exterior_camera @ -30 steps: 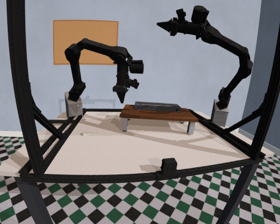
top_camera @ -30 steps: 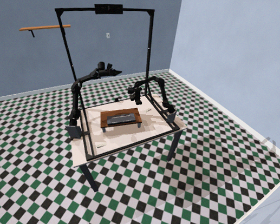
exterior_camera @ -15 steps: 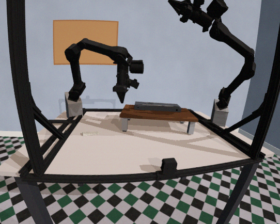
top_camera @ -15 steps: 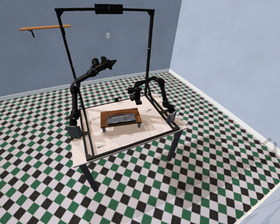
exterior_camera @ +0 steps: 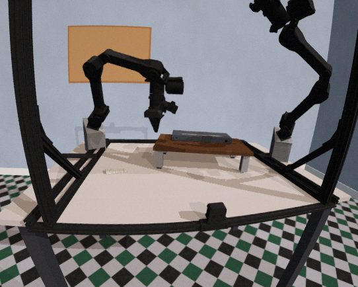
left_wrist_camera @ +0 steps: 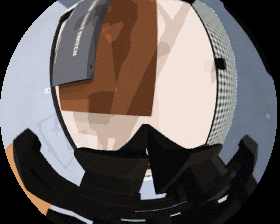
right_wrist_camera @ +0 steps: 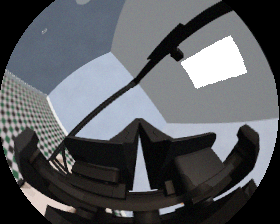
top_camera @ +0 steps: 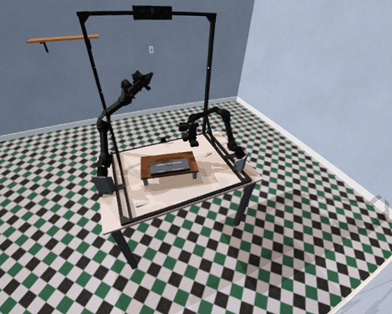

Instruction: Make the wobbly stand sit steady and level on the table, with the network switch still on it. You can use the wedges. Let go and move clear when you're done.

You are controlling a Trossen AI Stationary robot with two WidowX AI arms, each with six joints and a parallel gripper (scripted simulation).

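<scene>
From the top, the network switch (top_camera: 169, 167) (exterior_camera: 201, 136) (left_wrist_camera: 77, 50) lies on the brown stand (top_camera: 147, 167) (exterior_camera: 198, 147) (left_wrist_camera: 130, 65). In the exterior view, the left gripper (top_camera: 194, 143) (exterior_camera: 156, 129) (left_wrist_camera: 145, 127) (closed, empty) points down near it; in the right wrist view, the right gripper (top_camera: 151, 75) (exterior_camera: 253, 6) (right_wrist_camera: 138, 121) is closed too.

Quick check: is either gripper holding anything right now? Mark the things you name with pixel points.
Left gripper (top_camera: 194, 144) (exterior_camera: 156, 130) (left_wrist_camera: 146, 126): closed, empty.
Right gripper (top_camera: 152, 73) (right_wrist_camera: 140, 120): closed, empty.

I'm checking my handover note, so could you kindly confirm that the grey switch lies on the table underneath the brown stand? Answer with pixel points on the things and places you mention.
Not quite: the grey switch (top_camera: 170, 167) (exterior_camera: 198, 137) (left_wrist_camera: 77, 52) lies on top of the brown stand (top_camera: 145, 166) (exterior_camera: 198, 147) (left_wrist_camera: 135, 65), not underneath it, as the exterior view shows.
</scene>
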